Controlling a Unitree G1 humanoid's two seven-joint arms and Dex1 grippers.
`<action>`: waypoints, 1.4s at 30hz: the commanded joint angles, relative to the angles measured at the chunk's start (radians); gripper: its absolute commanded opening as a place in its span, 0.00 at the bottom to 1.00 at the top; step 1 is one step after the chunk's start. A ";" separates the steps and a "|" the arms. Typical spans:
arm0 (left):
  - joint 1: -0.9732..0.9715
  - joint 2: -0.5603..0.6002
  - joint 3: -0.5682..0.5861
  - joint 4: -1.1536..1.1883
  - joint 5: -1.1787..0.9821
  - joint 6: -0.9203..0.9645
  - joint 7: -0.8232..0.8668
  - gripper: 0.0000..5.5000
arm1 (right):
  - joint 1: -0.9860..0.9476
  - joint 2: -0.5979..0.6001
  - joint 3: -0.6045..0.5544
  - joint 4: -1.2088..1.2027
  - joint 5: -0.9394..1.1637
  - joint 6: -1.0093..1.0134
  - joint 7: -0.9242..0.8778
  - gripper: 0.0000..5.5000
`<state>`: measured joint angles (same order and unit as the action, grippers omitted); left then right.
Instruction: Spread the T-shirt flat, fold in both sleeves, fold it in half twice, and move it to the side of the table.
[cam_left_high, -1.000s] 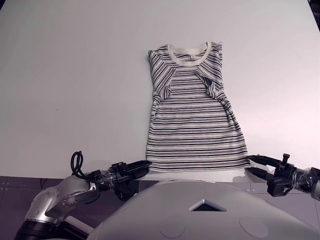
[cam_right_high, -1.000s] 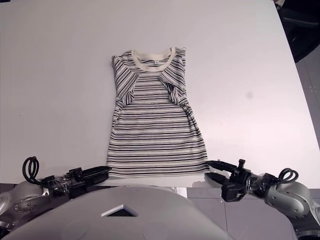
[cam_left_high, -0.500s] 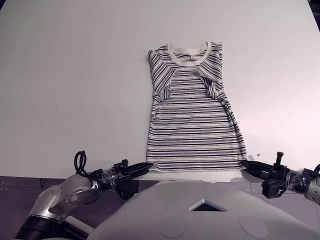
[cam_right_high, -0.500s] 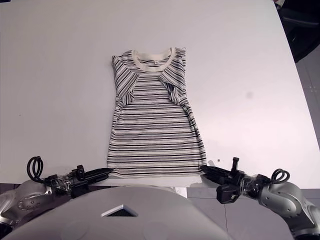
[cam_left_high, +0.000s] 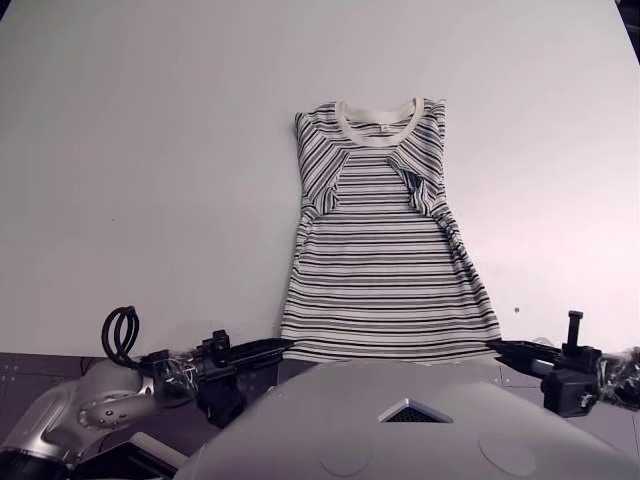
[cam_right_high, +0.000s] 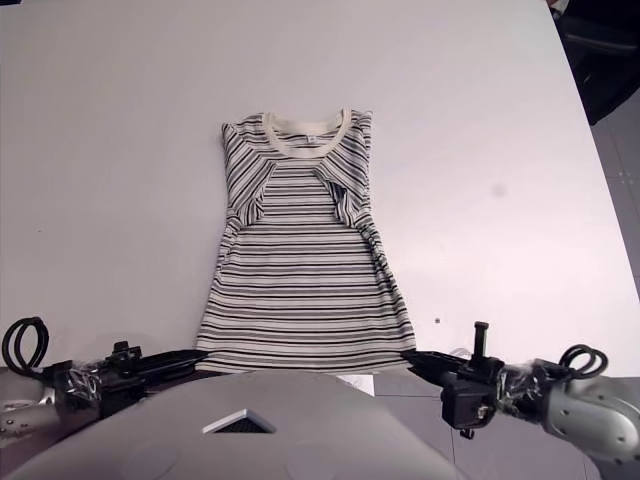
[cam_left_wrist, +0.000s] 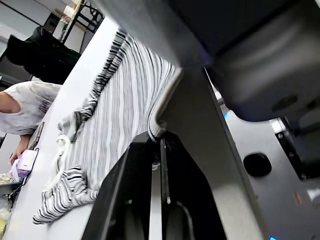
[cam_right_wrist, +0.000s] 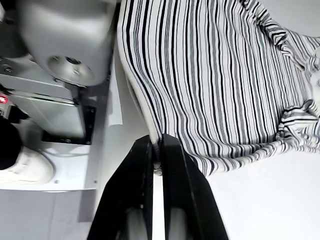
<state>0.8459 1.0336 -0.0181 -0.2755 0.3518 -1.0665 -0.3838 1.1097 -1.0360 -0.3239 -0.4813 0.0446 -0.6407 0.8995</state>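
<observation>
While sleeves (cam_left_high: 327, 188) lie folded inward, striped T-shirt (cam_left_high: 385, 262) spreads flat | left tool (cam_left_high: 284, 344) pinching nearest hem (cam_left_high: 390, 350) corner | right tool (cam_left_high: 497, 346) pinching opposite corner

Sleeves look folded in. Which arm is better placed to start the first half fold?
Neither alone; it is even. The left pincer is shut on the left hem corner of the black-and-white striped fabric T-shirt, the right pincer on the right corner, both at the near edge of the white table.
</observation>
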 joint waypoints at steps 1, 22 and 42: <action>0.061 0.035 0.067 -0.147 -0.181 0.125 -0.036 0.02 | 0.031 -0.016 -0.131 -0.111 0.142 0.160 0.086 0.03; -1.571 -0.537 -0.309 1.100 -0.232 0.769 -0.247 0.02 | -2.032 0.499 0.605 1.470 -0.098 0.566 -0.034 0.03; -1.731 -0.699 -0.264 1.585 -0.058 0.769 0.024 0.16 | -2.122 0.640 0.569 1.833 -0.336 0.486 -0.453 0.14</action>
<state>-0.8744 0.3399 -0.2728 1.3037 0.2646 -0.3001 -0.3771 -1.0145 -0.3992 0.2545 1.3466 -0.2780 -0.1444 0.4800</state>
